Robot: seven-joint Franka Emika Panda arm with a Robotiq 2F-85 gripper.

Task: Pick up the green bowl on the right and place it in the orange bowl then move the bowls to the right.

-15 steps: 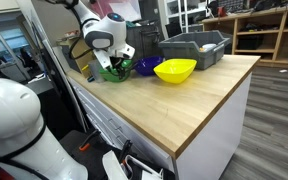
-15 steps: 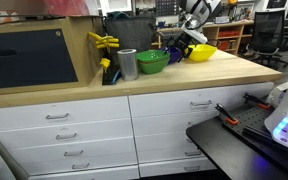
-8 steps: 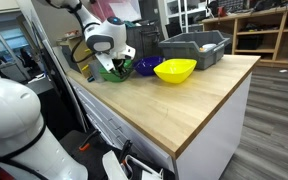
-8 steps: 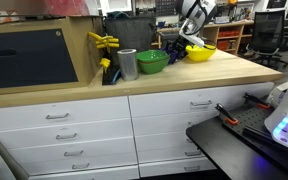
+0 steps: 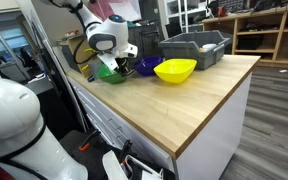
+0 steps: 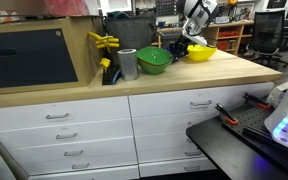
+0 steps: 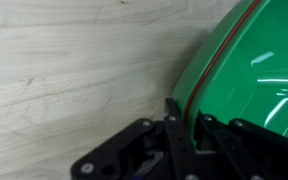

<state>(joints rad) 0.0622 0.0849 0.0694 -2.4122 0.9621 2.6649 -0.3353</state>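
Station: light wooden tabletop [image 5: 189, 110]. From left to right it carries the green bowl [image 5: 108, 73], a dark-blue bowl [image 5: 147, 66], a yellow bowl [image 5: 175, 70] and a grey bin [image 5: 195, 48].

Claw [image 7: 189, 120]: in the wrist view one finger stands outside the green rim and one inside, close together. It appears clamped on that rim.

Orange bowl [image 7: 221, 55]: only a thin orange-red edge shows just outside the green rim. Judgement: the green bowl already sits nested in it, so the placing looks done and the shift remains.

Governing relation: in the wrist view the bowl body lies right of the claw, with bare wood to the left. A sideways move must draw both bowls by this single rim hold. Risk: the green bowl lifting out and leaving the orange one behind.
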